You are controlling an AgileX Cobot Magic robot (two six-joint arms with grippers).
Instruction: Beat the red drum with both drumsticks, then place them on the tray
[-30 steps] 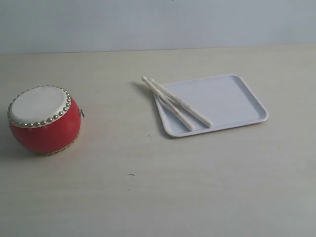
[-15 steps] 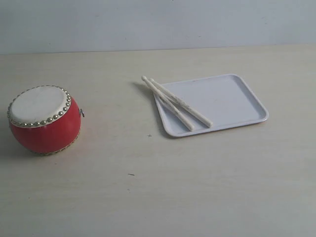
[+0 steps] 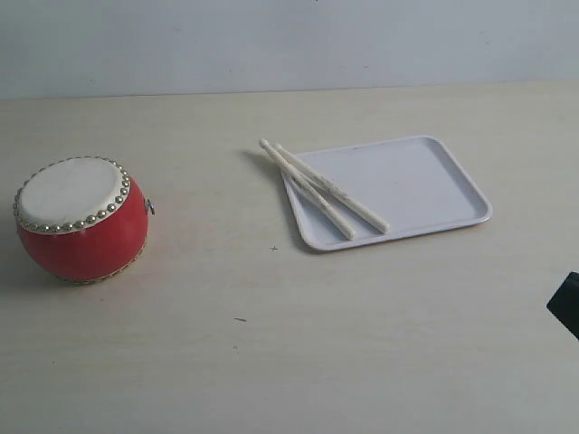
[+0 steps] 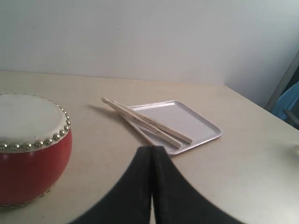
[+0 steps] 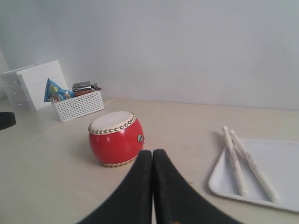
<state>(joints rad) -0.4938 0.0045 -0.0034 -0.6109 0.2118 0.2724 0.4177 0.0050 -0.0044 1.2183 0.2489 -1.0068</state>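
Observation:
The red drum [image 3: 82, 220] stands upright at the table's left, its off-white skin up; it also shows as the red drum [image 4: 30, 147] and the red drum [image 5: 116, 138]. Two cream drumsticks [image 3: 322, 190] lie side by side across the left end of the white tray [image 3: 425, 185], tips poking over its rim. They appear again as the drumsticks [image 4: 149, 123] on the tray [image 4: 194, 122], and as the drumsticks [image 5: 245, 161] on the tray [image 5: 280, 170]. My left gripper [image 4: 152, 148] is shut and empty. My right gripper [image 5: 152, 152] is shut and empty, away from drum and sticks.
A dark bit of the right arm [image 3: 566, 305] pokes in at the exterior view's right edge. In the right wrist view a white mesh basket [image 5: 78, 105] with packets and a white box [image 5: 32, 84] stand far off beyond the drum.
A dark part of the right arm has come into the exterior view at its right edge. Drum, sticks and tray have not moved.

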